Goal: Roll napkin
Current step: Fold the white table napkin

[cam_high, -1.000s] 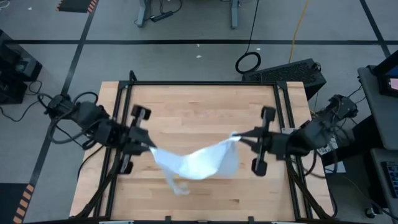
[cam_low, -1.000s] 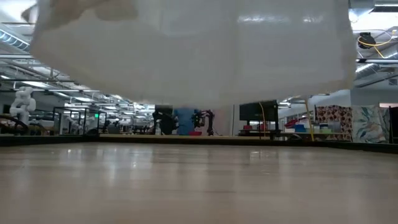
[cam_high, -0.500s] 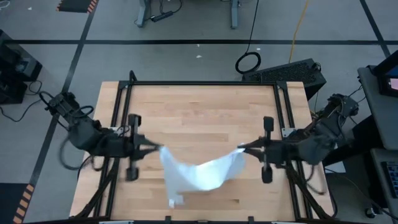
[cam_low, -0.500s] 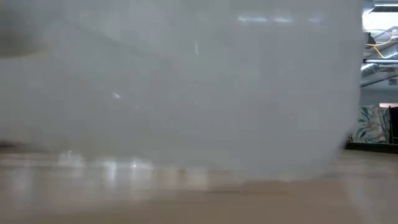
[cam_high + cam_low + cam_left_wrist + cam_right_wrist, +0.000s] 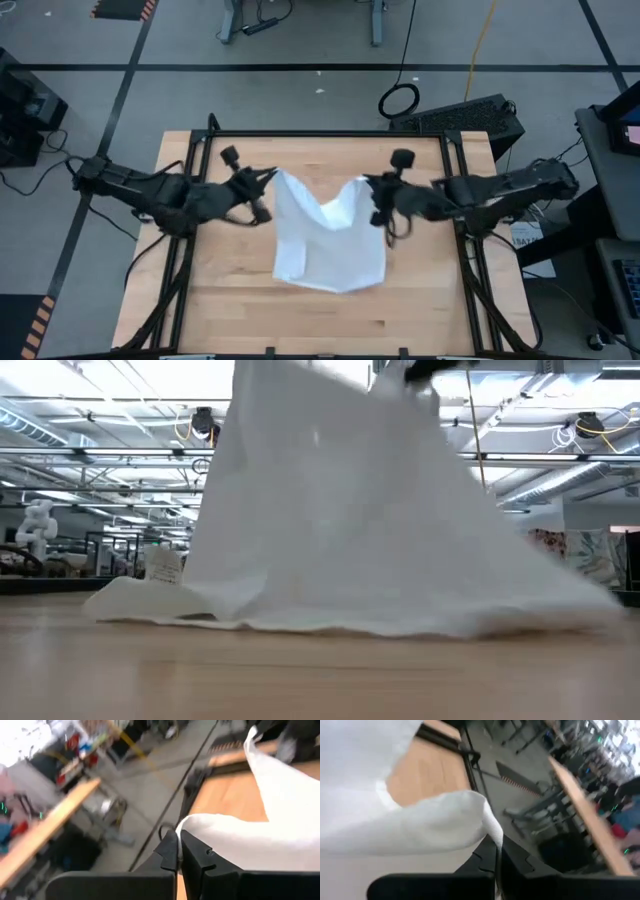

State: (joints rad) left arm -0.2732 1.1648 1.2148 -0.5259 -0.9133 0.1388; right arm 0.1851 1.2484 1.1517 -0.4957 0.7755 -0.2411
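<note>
the left gripper [image 5: 270, 174] is pinched together on one upper corner of the napkin [image 5: 325, 235], and the right gripper [image 5: 366, 183] is clamped on the other corner, both raised over the middle of the wooden table [image 5: 300, 160]. the white cloth sags between them and hangs down, its lower edge lying on the tabletop nearer the front. a small tag [image 5: 163, 566] shows at the cloth's edge in the low view; its print is too small to read
</note>
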